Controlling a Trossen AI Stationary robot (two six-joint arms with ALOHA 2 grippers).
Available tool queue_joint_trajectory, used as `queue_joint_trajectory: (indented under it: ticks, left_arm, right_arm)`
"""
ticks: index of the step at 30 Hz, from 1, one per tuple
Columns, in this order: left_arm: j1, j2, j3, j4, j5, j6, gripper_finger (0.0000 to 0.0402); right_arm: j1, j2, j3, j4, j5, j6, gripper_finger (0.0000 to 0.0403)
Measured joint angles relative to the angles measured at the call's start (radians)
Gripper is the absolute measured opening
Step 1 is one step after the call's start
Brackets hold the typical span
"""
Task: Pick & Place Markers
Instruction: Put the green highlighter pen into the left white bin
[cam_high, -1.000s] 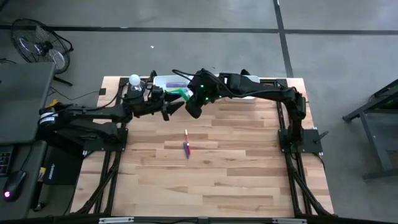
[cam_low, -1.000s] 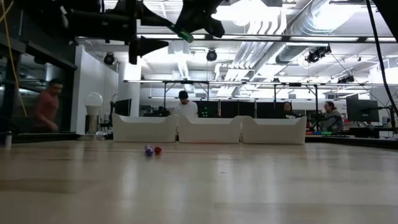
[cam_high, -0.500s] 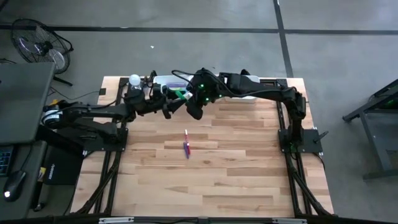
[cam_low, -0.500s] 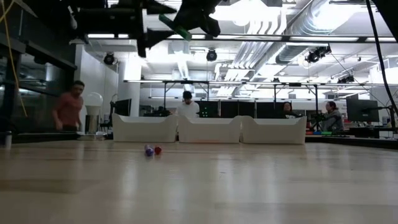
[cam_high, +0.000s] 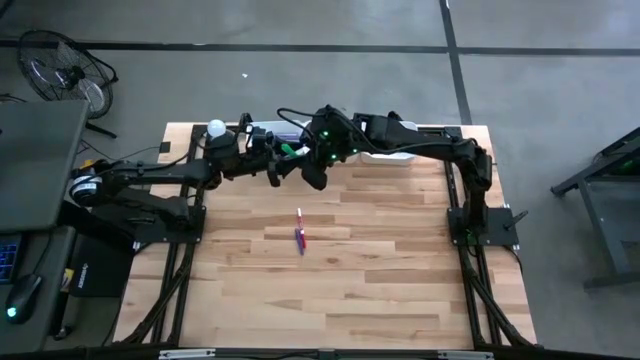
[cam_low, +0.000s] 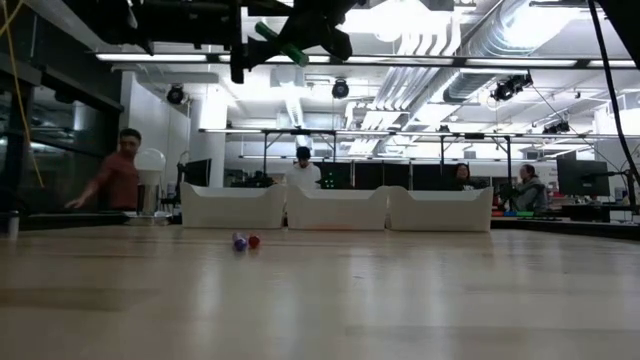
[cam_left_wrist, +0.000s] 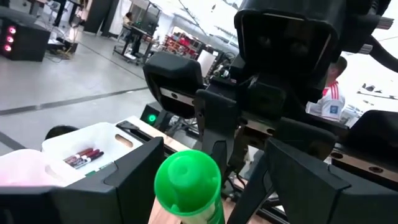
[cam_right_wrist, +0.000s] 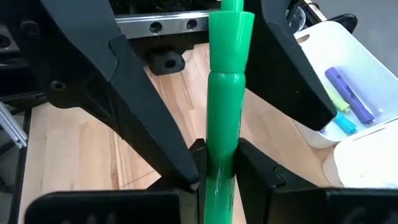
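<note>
High view shows you both arms meeting over the far edge of the desk (cam_high: 380, 290), just in front of the white trays (cam_high: 262, 130). Your right hand (cam_high: 300, 160) is clamped on a green marker (cam_high: 292, 152), and in the right wrist view that marker (cam_right_wrist: 225, 106) stands pinched between its 2 dark fingers (cam_right_wrist: 186, 162). Your left hand (cam_high: 272, 165) faces it with its jaws spread wide, the free end of the marker (cam_left_wrist: 188, 183) sitting between them without contact, as the left wrist view shows. In the low view the marker (cam_low: 280, 45) hangs tilted, well above the desk.

Near the middle of the desk you have 2 more markers lying side by side, a red one (cam_high: 299, 218) and a purple one (cam_high: 300, 240). The trays already hold several markers: dark red ones (cam_left_wrist: 84, 157) in 1, a purple one (cam_right_wrist: 349, 94) in another.

People stand in the room behind the desk.
</note>
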Motion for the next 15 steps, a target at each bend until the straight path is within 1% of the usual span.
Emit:
queue_joint_trajectory:
  ticks: [15]
  left_arm:
    - [-0.001, 0.000, 0.002, -0.008, -0.037, -0.003, 0.0274]
  right_arm:
    - [-0.027, -0.039, 0.000, -0.022, -0.012, -0.049, 0.0054]
